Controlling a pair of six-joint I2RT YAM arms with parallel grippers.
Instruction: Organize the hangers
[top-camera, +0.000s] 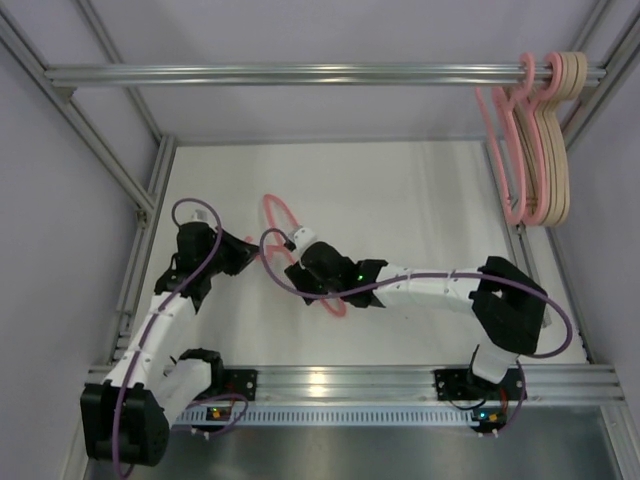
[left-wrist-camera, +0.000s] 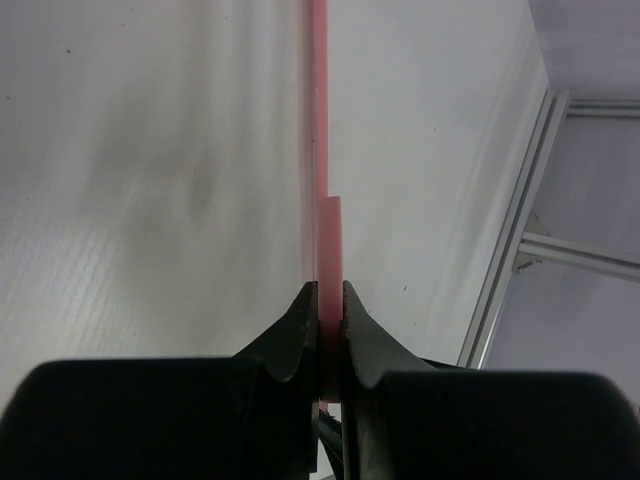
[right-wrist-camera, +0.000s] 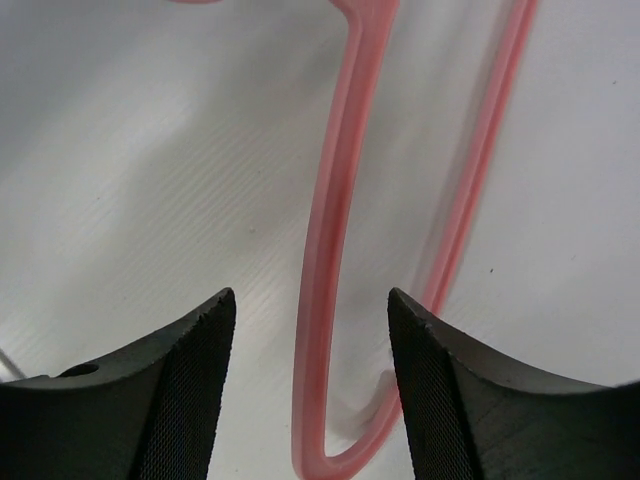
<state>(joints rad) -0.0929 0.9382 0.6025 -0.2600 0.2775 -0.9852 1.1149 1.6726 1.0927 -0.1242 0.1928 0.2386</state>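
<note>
A pink hanger (top-camera: 283, 212) is partly hidden under both grippers over the white table; its lower corner shows at the right gripper's near side. My left gripper (top-camera: 257, 253) is shut on that hanger's edge, the pink bar (left-wrist-camera: 327, 240) pinched between the jaws (left-wrist-camera: 330, 300). My right gripper (top-camera: 318, 283) is open above the same hanger, and one pink bar (right-wrist-camera: 325, 250) runs between the spread fingers (right-wrist-camera: 312, 310) without touching either pad. Several more hangers (top-camera: 540, 140), pink and beige, hang from the rail at the back right.
The metal rail (top-camera: 300, 73) spans the back of the frame. Aluminium frame posts (top-camera: 140, 210) run along the left and right sides of the white table (top-camera: 420, 200). A frame corner (left-wrist-camera: 520, 240) shows in the left wrist view.
</note>
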